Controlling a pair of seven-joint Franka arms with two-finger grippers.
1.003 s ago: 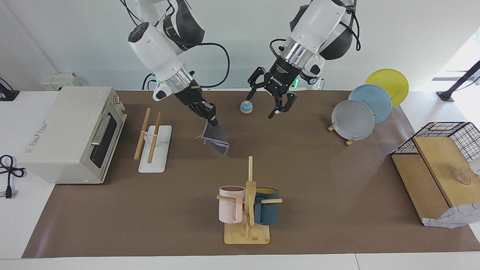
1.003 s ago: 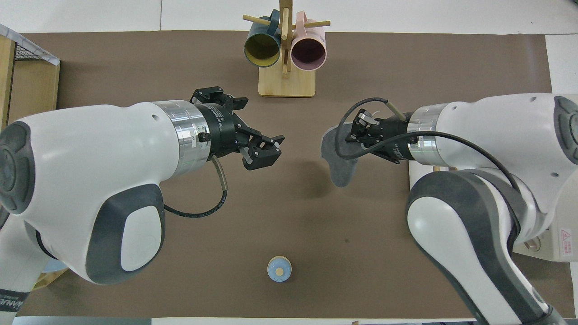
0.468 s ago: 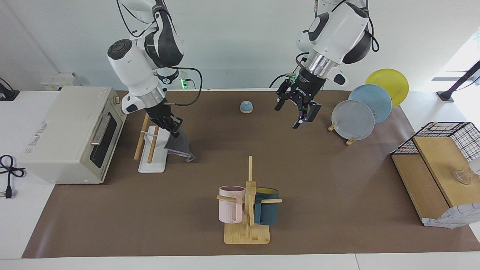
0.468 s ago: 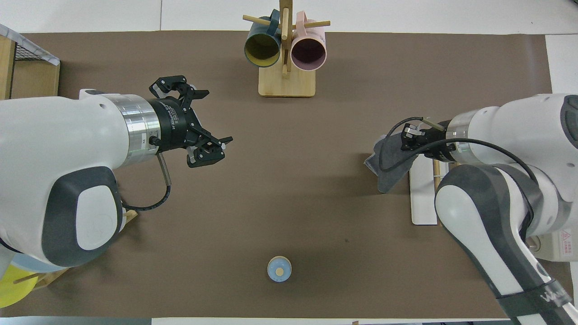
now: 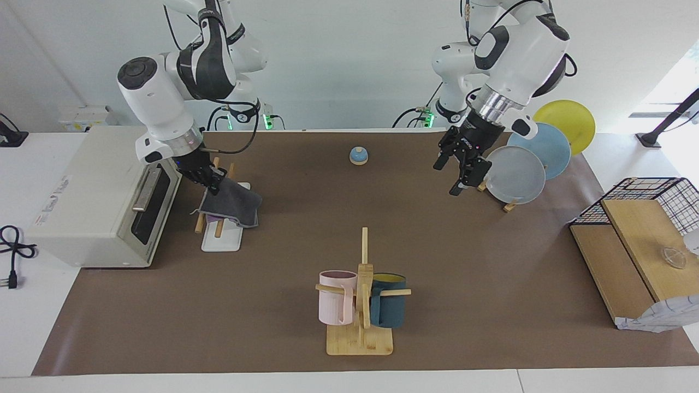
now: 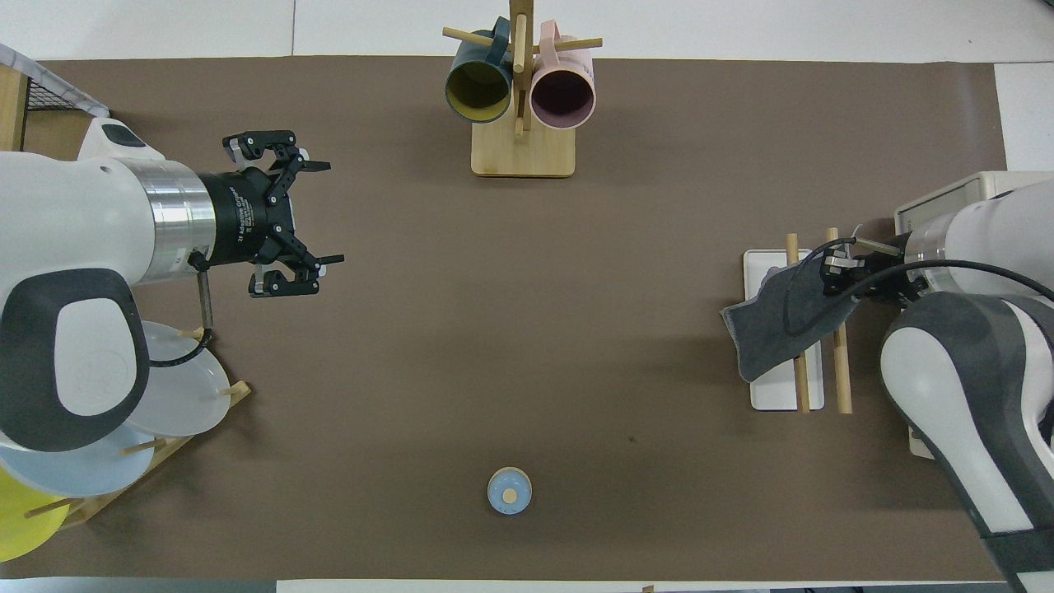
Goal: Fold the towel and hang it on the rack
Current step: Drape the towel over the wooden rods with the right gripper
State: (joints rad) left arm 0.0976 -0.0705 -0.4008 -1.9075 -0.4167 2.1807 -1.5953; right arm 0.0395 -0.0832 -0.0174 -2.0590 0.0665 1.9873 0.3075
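The right end effector (image 5: 214,183) was pinching the towel (image 5: 230,203) by an upper corner, directly over the rack (image 5: 221,210) at the right arm's end of the counter (image 5: 469,262). The towel hung dark grey side out, draped across the 2 wooden rods, with a sliver of purple showing at its lower edge over the rack's white base. Whether the cloth rested its weight on the rods or only brushed them could not be told. The toaster oven (image 5: 98,194) stood just beside the rack, on the side toward the counter's end, leaving little room there; toward the counter's middle the brown surface lay open.

The left end effector (image 5: 464,169) hung with its fingers spread, holding nothing, close beside the grey plate (image 5: 516,174) of the plate stand. The mug stand (image 5: 360,305) stood farther from the robots, well apart from both arms, and the small blue bell (image 5: 358,156) sat near the robots' edge between them.

Compared with 0.5 s before, the right end effector had carried the towel from beside the rack's base to over the rods, and the cloth had spread wider. The left end effector had drawn away from the middle toward the plates.
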